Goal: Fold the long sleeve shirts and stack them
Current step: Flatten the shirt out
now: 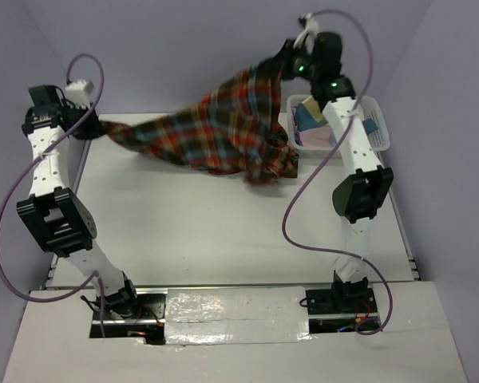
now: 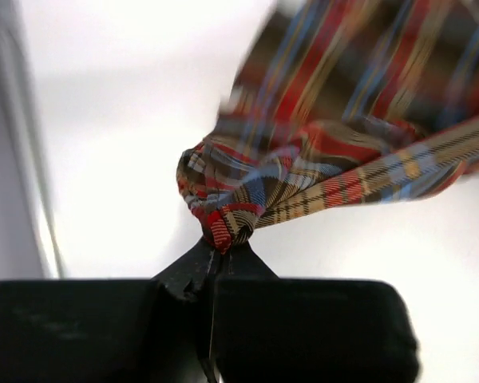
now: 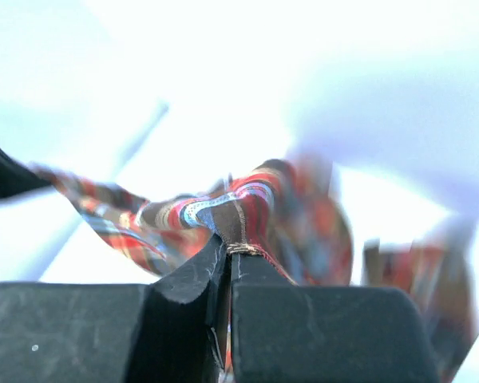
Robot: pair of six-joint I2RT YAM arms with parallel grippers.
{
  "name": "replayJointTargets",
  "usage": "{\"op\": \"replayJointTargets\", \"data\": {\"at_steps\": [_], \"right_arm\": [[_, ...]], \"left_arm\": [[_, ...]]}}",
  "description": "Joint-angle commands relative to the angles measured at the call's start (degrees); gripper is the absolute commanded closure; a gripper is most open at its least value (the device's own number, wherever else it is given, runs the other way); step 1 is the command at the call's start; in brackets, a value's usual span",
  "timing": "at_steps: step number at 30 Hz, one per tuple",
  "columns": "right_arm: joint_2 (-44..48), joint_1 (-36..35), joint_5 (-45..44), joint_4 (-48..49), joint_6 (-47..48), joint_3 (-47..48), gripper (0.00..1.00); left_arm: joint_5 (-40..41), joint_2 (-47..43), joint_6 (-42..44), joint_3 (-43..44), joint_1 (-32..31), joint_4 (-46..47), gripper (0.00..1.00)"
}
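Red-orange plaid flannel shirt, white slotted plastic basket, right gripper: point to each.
red-orange plaid flannel shirt point(image 1: 223, 128), top external view, middle of the hanging cloth.
white slotted plastic basket point(image 1: 311, 146), top external view, its near wall.
right gripper point(image 3: 227, 243), right wrist view, between the fingertips shut on the shirt.

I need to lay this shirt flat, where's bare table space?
Bare table runs from below the hanging plaid shirt to the near edge, between left arm and right arm. Crowded: far right corner holds the white basket.

plaid shirt point(image 1: 223, 128): soft woven cloth, matt; basket point(image 1: 383, 137): wht plastic, smooth.
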State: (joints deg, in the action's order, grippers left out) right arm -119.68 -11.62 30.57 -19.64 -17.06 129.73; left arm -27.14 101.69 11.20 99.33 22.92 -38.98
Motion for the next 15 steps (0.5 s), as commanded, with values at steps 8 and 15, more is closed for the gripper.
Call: {"op": "replayJointTargets", "data": {"at_steps": [8, 15], "right_arm": [[17.6, 3.9, 7.7, 14.8, -1.8, -7.5, 1.0], [36.6, 0.5, 7.0, 9.3, 12.1, -46.0, 1.0]], "left_arm": [[-8.7, -11.4, -2.7, -2.0, -1.2, 8.9, 1.0], [3.9, -16.3, 11.7, -17.5, -0.2, -3.3, 1.0]]}}
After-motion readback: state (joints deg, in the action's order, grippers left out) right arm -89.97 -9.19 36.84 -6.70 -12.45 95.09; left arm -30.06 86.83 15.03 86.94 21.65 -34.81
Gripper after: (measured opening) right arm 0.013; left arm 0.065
